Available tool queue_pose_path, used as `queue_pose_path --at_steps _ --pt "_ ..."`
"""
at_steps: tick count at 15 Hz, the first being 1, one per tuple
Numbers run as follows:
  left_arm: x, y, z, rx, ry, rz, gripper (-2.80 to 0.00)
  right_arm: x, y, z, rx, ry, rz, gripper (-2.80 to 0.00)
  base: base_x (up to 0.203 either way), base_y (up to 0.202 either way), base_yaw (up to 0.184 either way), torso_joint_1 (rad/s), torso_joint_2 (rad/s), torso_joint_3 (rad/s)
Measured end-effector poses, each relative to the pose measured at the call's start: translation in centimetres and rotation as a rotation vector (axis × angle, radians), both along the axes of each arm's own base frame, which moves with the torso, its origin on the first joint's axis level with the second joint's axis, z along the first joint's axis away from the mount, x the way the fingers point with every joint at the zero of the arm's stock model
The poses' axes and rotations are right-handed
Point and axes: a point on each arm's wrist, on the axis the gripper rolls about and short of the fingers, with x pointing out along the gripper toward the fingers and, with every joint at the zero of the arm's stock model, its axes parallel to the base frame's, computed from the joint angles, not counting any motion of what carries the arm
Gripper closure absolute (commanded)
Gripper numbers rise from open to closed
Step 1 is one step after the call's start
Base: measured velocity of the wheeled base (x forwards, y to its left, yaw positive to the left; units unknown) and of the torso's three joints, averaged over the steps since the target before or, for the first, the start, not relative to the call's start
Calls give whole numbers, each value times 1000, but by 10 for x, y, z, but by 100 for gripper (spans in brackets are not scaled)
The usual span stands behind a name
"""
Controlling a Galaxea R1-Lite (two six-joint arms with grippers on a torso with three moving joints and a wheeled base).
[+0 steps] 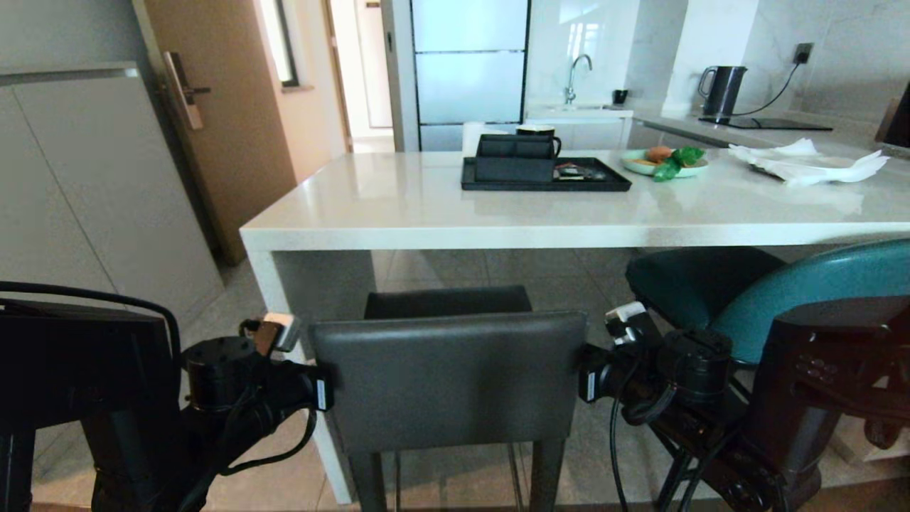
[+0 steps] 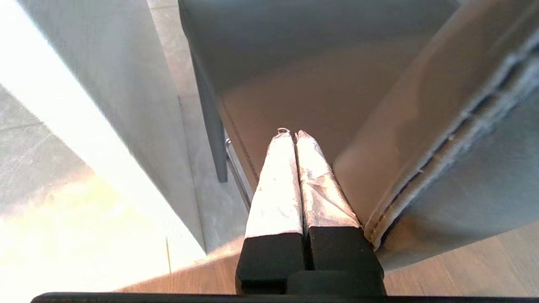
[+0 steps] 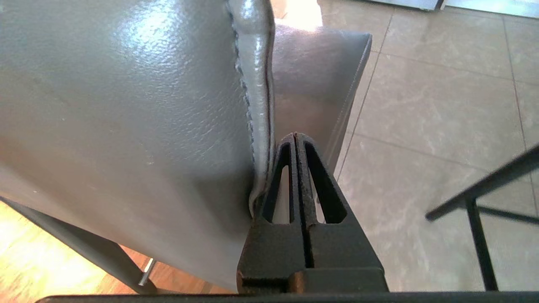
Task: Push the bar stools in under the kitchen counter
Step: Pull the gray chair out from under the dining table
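Both end effectors flank the grey bar stool's backrest, fingers pressed together and holding nothing.

The left end effector [image 2: 290, 134] sits just beside the left edge of the grey stool [image 1: 448, 377], its closed fingers [image 2: 276, 185] alongside the backrest's seam. The right end effector [image 3: 296, 135] is against the stool's right edge, its closed fingers touching the stitched side. Ahead of both, the stool's dark seat reaches toward the white counter [image 1: 426, 213]. The teal stool [image 1: 796, 291] stands just beyond the right end effector, its seat partly under the counter edge.
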Motion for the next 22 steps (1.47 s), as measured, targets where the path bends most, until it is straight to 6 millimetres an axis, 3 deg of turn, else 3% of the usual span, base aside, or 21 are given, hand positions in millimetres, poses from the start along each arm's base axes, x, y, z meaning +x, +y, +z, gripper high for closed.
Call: queue_pose_path --at_steps 19,22 --pt "-2 -2 0 2 1 -9 0 -2 1 -1 -6 2 4 0 -196 0 -1 2 3 1" --pt "-2 -3 0 2 0 -13 0 -3 0 0 -7 4 4 0 -38 0 -1 -3 2 1"
